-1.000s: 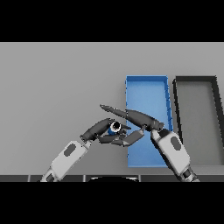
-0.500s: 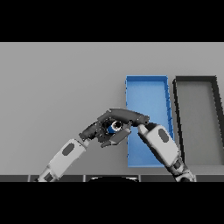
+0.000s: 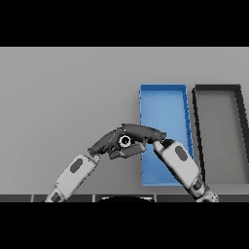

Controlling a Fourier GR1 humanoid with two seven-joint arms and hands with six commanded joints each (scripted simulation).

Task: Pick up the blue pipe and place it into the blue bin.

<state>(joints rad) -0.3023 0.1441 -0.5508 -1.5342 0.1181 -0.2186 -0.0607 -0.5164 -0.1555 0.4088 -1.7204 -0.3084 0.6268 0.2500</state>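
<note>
Item: grey table (image 3: 63, 97), seen from the head view; on it we record two bins side by side toward the right. Blue bin (image 3: 163, 104): long, open-topped, its near end partly covered by the right forearm. Dark bin (image 3: 219, 126): just beside the blue one on its right, same shape. Blue pipe (image 3: 125, 141): we see only a small ring-shaped end of it, wedged between the two hands, just left of the blue bin's left wall and not inside it. Left hand (image 3: 104, 142): fingers curled around the pipe from the left. Right hand (image 3: 141, 131): laid over the top of the pipe, fingers bent down onto it; the two hands overlap closely here.
</note>
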